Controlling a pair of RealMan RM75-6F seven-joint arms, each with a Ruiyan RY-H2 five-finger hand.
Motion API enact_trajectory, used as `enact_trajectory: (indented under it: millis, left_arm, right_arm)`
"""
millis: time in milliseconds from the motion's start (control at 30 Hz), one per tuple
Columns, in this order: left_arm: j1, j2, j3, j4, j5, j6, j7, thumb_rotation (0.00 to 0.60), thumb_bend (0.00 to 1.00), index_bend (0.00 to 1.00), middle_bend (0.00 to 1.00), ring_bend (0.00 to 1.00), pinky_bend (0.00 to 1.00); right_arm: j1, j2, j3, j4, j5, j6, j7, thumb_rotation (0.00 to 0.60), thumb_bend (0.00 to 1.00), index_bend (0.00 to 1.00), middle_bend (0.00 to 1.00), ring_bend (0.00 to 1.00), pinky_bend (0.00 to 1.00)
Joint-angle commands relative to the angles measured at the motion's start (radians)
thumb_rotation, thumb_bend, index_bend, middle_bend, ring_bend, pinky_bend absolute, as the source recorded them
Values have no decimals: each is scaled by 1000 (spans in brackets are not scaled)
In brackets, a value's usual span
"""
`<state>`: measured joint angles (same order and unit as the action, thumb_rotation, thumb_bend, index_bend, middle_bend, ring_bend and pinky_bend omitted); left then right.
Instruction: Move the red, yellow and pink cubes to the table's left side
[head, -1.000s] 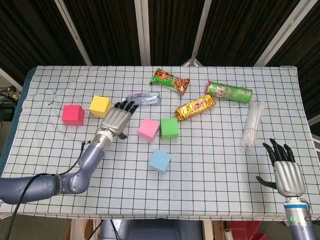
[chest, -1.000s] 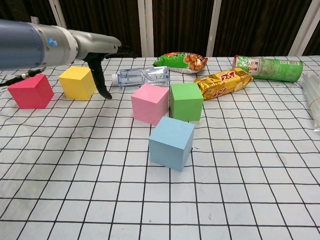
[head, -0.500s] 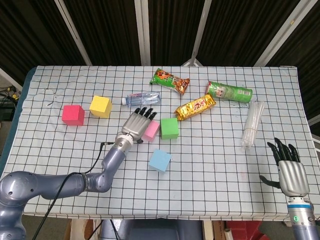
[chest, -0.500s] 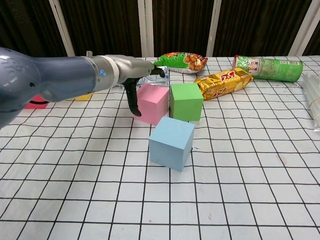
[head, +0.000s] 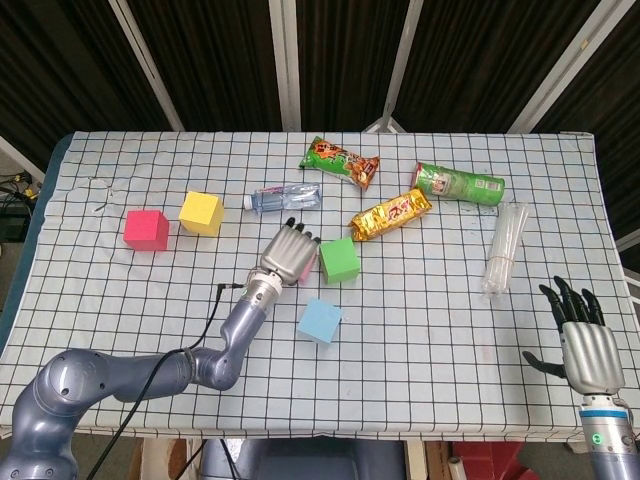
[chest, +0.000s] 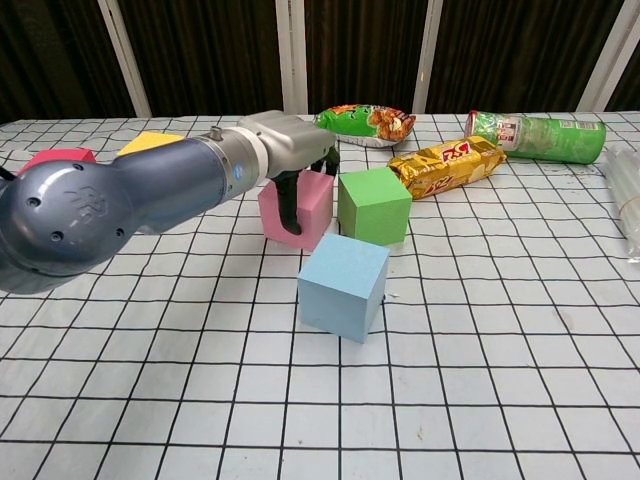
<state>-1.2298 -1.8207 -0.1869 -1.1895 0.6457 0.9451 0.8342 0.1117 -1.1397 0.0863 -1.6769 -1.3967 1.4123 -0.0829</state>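
Left hand (head: 289, 250): directly over the pink cube (chest: 300, 212), fingers draped down its near and top faces; firm grip or mere cupping cannot be told from either view.
Pink cube: mid-counter, almost wholly hidden under the hand in the head view; in the chest view partly visible, just left of the green cube (head: 339, 258), touching or nearly so.
Right hand (head: 585, 345): at the near right edge of the counter (head: 420, 340), fingers apart, holding nothing, well away from every cube.
Nearer hand: left, by a wide margin; right plays no part in this step.
Direction of travel: leftward and slightly far, toward the red cube (head: 146, 229) and yellow cube (head: 201, 212), both already on the left side.
Key relation: green cube on the cube's right, so the leftward path opens away from it; blue cube (head: 320, 320) sits nearer and slightly right, off the path.
Bottle (head: 284, 197): just beyond the hand on the far side, close enough to be brushed if the lift drifts far.
Progress: judged two of three cubes placed; pink one left.
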Motion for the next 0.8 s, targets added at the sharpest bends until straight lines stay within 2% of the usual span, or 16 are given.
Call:
enact_trajectory:
  millis: [33,133,233,300,433,567,633,700,767,800]
  left_arm:
    - [12,14,-5,-30,30,47,8,600,192,481,605,273,208]
    - [30,65,-19,-111,64,92,-4,600,184,478,600,273,207]
    - [63,167,-16,-259,83,136,11,600,167,462,588,273,192]
    - [87,245,2,-368,50,147,51,600,141,420,563,273,177]
    - [108,430,65,-598,-166,131,183,600,117,348,513,270,159]
    - [111,540,100,-709,-287,97,204,600,117,331,489,250,155]
    - [118,581,126,-733,-297,81,203,600,111,290,411,194,122]
    - [119,613,156,-750,-314,67,211,600,71,163,191,65,62]
    - [113,636,184,-760,-356,51,225,600,34,70,44,4,38]
    - [110,641,192,-760,-370,44,227,600,20,37,9,0,33]
  right_arm:
    - [-2,1,-1,-1,-4,4,3,600,59,124,27,123,0]
    - [-2,1,-2,-1,-8,5,4,600,59,124,27,123,0]
    - [-2,2,-4,-3,-10,2,4,600,59,124,27,124,0]
    - [-1,2,-5,-6,-13,1,5,600,60,124,27,124,0]
    - [-1,2,-9,-11,-22,1,1,600,59,124,27,124,0]
    - [-3,2,-13,-18,-30,6,-4,600,59,124,27,124,0]
    - [-4,1,-13,-20,-33,10,-5,600,59,124,27,124,0]
    - [-5,2,-14,-22,-34,11,-7,600,59,124,27,124,0]
    - [-5,1,-16,-24,-35,10,-8,600,59,124,27,124,0]
    - [-5,1,-16,-24,-36,9,-9,600,59,124,27,124,0]
